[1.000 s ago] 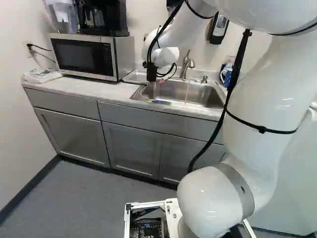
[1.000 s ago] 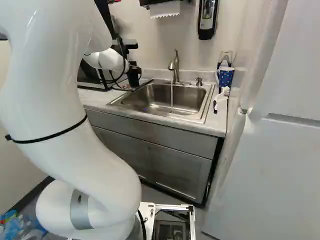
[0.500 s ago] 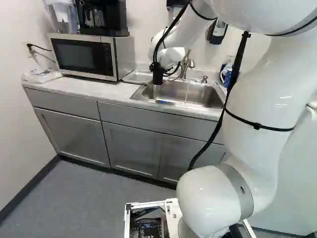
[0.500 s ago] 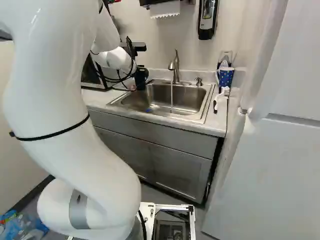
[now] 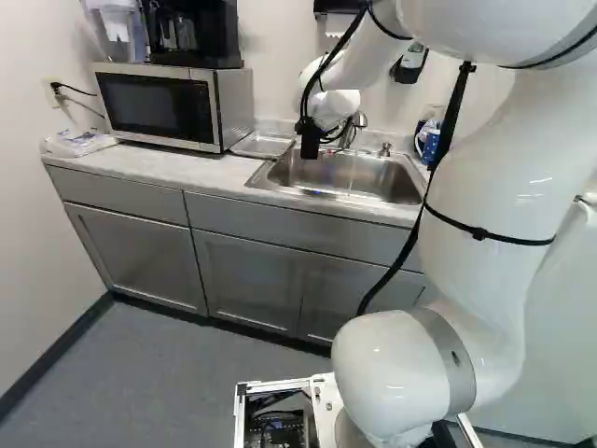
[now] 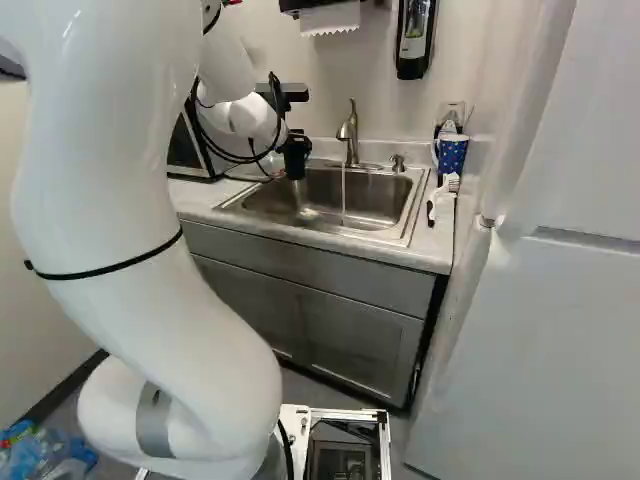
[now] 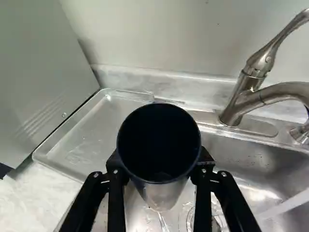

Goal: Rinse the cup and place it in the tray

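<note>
At the left end of the sink [image 6: 335, 236] my gripper [image 5: 310, 144] hangs low, near the faucet's base. In the wrist view my gripper [image 7: 160, 169] is shut on a dark cup [image 7: 159, 142], one finger on each side. The cup's dark mouth faces the camera; a thin trickle shows beneath its far end. Beside the sink, against the microwave, lies a shallow metal tray [image 7: 84, 145] with wet marks in it. The faucet [image 7: 241, 96] is running, its stream [image 6: 343, 195] falling into the basin right of the cup.
The microwave [image 5: 154, 105] stands left of the tray, with a coffee maker [image 5: 194, 33] on it. Right of the sink are a soap pump [image 6: 398, 162], a blue dotted mug [image 6: 452, 153] and a brush [image 6: 440, 195]. A white door or panel [image 6: 540, 330] stands at the far right.
My gripper has moved rightward with the cup, from near the tray side toward the faucet, over the sink's left end. The base has not moved.
</note>
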`<state>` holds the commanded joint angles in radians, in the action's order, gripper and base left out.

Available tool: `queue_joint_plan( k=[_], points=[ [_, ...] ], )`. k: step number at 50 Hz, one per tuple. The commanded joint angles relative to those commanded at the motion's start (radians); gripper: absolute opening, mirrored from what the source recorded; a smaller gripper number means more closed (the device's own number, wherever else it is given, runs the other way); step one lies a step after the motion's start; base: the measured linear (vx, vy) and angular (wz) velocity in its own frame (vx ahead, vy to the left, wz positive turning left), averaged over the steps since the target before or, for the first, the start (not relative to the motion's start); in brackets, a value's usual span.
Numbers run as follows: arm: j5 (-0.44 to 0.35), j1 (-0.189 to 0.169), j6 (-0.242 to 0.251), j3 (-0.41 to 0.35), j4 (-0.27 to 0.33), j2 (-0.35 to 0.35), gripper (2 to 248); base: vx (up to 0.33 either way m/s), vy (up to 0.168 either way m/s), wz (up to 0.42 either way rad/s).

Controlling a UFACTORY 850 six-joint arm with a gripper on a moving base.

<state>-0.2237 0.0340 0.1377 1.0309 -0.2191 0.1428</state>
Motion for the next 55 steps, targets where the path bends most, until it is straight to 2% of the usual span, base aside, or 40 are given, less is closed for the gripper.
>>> queue_joint_plan(
  k=[12,55],
  points=[
    [0.0,-0.031,0.0,0.0,0.0,0.0,126,0.0,0.0,0.0],
    [0.0,-0.031,0.0,0.0,0.0,0.0,126,0.0,0.0,0.0]
  ],
)
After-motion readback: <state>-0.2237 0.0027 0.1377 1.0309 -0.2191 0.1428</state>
